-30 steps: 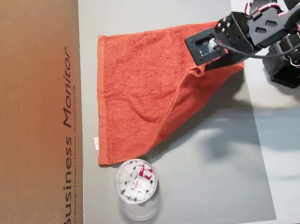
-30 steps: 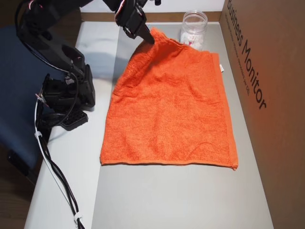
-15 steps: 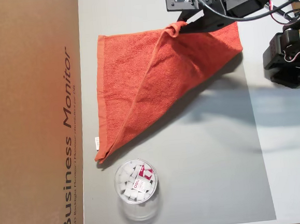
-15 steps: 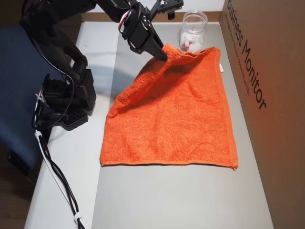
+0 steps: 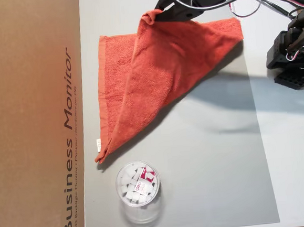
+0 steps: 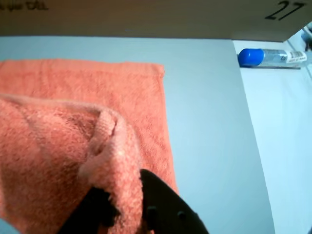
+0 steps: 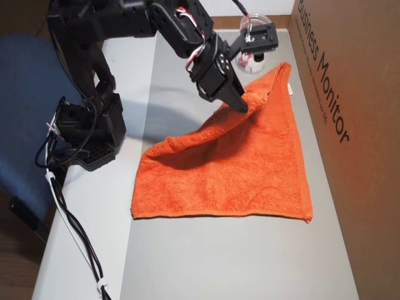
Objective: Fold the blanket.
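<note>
In an overhead view, the blanket (image 5: 159, 76) is lying on the grey mat (image 5: 214, 166), partly folded on a diagonal: one corner is being held up near the mat's top edge by the gripper (image 5: 157, 14), whose black fingers are pinching the cloth, while the fold is running down to a point at the mat's left edge just above the clear cup (image 5: 138, 187) of white pieces. A strip of the lower layer is showing along the cardboard box (image 5: 34, 122) that is bordering the mat's left edge. In the wrist view, the two dark fingers (image 6: 161, 204) are squeezing a bunched ridge of the blanket (image 6: 112, 146) between them, with the flat layer spreading beneath toward the box at the top and a blue-capped tube (image 6: 270, 57) lying at the upper right off the mat. In another overhead view, the gripper (image 7: 240, 105) is gripping the raised corner over the middle of the blanket (image 7: 237, 175), whose near edge is lying flat and straight; the white tag (image 7: 290, 89) is showing at the edge beside the box (image 7: 350, 125), and the cup (image 7: 253, 47) is standing at the mat's far edge, partly hidden behind the arm.
</note>
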Tool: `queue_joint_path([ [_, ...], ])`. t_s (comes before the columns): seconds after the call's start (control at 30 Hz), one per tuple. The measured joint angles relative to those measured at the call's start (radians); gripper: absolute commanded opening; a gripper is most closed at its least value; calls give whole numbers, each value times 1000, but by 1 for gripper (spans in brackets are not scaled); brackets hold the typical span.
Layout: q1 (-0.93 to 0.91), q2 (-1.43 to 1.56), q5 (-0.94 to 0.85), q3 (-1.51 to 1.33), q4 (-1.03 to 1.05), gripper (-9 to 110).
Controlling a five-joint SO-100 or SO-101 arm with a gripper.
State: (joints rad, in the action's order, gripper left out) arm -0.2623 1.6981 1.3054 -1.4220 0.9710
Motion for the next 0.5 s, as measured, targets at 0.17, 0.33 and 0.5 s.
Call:
queue_joint_path([
  [0.17, -25, -97, -3, 72, -67, 0],
  [0.33, -49, -218, 3, 193, -77, 0],
  [0.5, -63, -334, 3, 319, -78, 0],
])
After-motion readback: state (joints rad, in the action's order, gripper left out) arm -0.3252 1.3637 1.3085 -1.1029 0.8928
